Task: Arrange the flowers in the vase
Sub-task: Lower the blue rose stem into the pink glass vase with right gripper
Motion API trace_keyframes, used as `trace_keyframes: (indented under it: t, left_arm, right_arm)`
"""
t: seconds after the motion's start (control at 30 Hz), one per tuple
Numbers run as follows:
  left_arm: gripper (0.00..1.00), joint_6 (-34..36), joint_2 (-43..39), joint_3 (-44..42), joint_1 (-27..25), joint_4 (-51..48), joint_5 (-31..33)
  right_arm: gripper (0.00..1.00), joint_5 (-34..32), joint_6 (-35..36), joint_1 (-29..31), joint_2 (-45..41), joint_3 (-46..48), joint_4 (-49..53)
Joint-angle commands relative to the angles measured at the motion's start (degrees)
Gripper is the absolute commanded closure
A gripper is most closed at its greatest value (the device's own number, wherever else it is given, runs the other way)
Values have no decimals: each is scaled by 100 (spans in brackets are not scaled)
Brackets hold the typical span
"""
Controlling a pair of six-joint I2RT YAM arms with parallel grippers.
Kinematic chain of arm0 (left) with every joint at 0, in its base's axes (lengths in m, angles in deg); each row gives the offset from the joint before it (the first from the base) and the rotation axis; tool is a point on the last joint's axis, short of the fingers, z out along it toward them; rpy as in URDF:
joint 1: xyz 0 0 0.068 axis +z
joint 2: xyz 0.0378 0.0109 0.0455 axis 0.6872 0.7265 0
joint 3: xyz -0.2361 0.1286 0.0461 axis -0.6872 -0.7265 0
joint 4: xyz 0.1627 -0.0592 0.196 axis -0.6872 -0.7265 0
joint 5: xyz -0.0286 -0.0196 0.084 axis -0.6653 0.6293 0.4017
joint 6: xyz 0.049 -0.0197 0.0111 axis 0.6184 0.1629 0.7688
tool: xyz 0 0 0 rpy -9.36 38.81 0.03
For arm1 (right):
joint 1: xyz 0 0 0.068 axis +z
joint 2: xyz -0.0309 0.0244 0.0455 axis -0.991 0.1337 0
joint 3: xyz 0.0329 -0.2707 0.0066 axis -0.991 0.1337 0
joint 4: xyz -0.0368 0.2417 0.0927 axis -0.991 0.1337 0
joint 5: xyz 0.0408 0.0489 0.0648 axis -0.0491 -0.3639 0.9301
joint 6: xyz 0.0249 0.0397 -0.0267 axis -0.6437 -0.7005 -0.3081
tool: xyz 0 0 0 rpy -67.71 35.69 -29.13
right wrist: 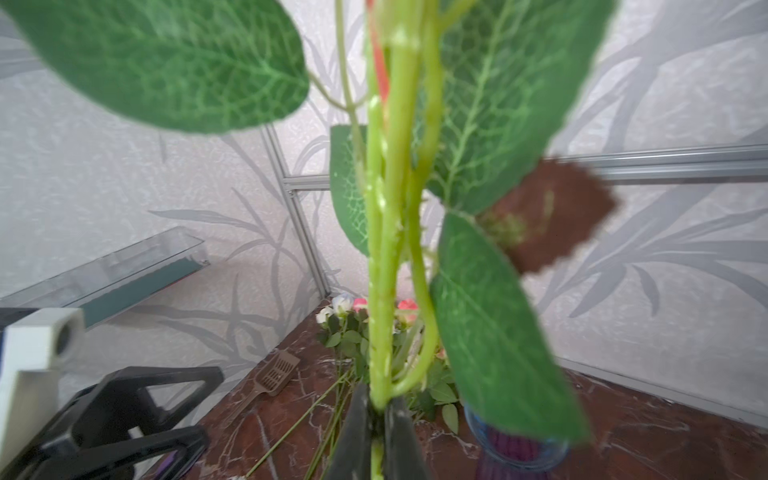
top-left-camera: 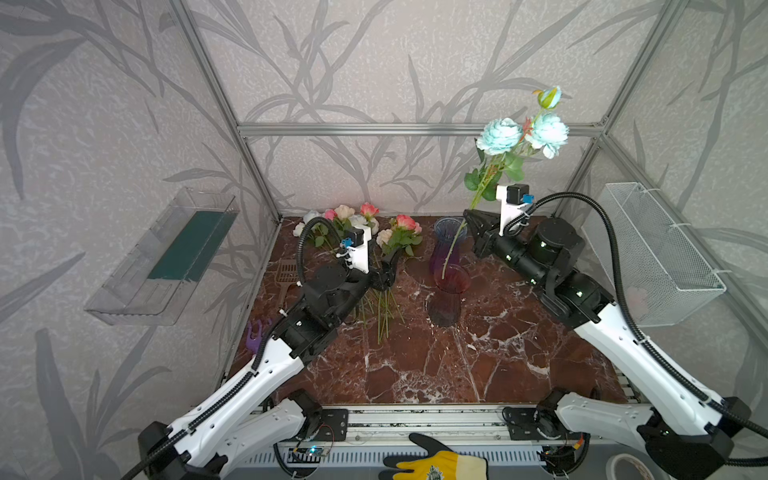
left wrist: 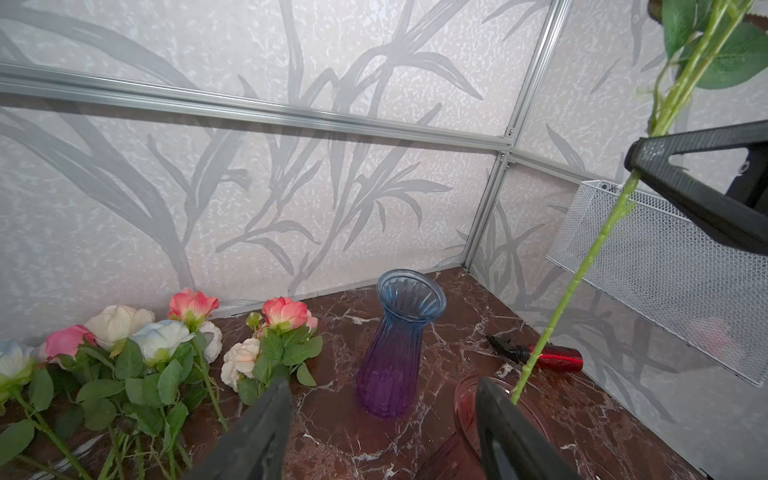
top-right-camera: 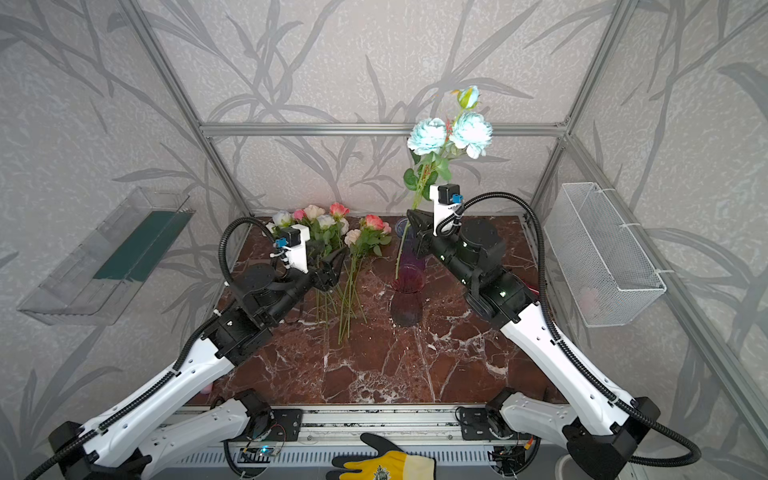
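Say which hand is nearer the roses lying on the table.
Left. The left hand is open beside the roses; the right hand is past the vases, holding a blue flower.

The red-brown marble desk [top-left-camera: 415, 365] carries loose flowers [top-left-camera: 345, 212] heaped at eleven o'clock, a blue-to-purple vase [top-left-camera: 440, 253] standing at twelve, a wine-red vase [top-left-camera: 444, 307] near centre and a brown scoop [top-left-camera: 286, 272] at nine.

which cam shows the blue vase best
Left wrist view: the blue vase stands whole and unblocked. In both top views it is small, partly behind the right claw and stem. The right wrist view catches only its rim, under a leaf.
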Motion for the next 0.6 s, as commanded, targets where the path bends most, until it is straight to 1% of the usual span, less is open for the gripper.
trace_keyframes:
  t: [0.0,0.2,0.3,0.37,0.57]
  left_arm:
    - [29,83,-2,-36,-6,187,200]
    - [29,56,77,-25,-4,174,193]
    - [29,45,142,-16,-11,147,184]
    - [29,30,187,-4,-4,128,200]
    - [29,-11,356,54,-10,30,237]
  right_arm:
    - [99,-180,125,-131,-93,175,130]
    - [98,-109,-21,-197,-12,621,57]
    - [97,-99,-219,-196,18,977,4]
    - [95,-16,-348,-198,25,1218,-30]
    - [93,219,-609,-185,82,1651,5]
